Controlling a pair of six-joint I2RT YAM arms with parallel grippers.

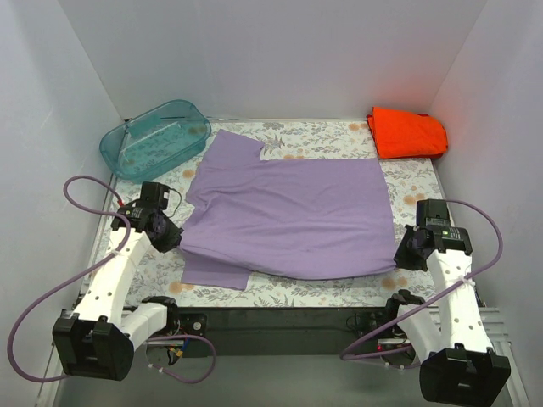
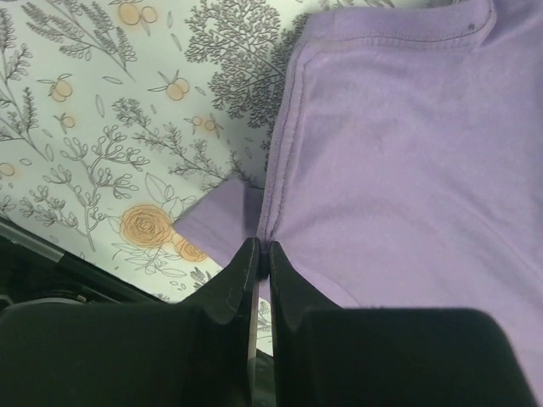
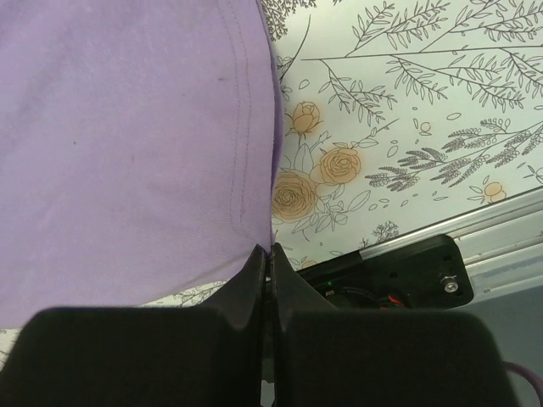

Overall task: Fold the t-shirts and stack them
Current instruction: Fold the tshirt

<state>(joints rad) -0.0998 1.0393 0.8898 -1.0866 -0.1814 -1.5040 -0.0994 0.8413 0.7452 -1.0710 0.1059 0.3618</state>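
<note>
A lavender-purple t-shirt (image 1: 293,212) lies spread across the middle of the floral table, its near part lifted slightly. My left gripper (image 1: 172,239) is shut on the shirt's near-left edge (image 2: 280,203), its black fingertips (image 2: 246,254) pinching the hem. At the shirt's near-right corner (image 3: 246,212) my right gripper (image 1: 405,254) is shut too, the cloth caught between its fingertips (image 3: 280,259). The orange-red t-shirt (image 1: 407,133) lies folded at the far right corner, away from both grippers.
A translucent teal tub (image 1: 155,138) stands at the far left corner. White walls close in the table on three sides. The table's near metal edge (image 3: 501,222) and the arm bases run along the front.
</note>
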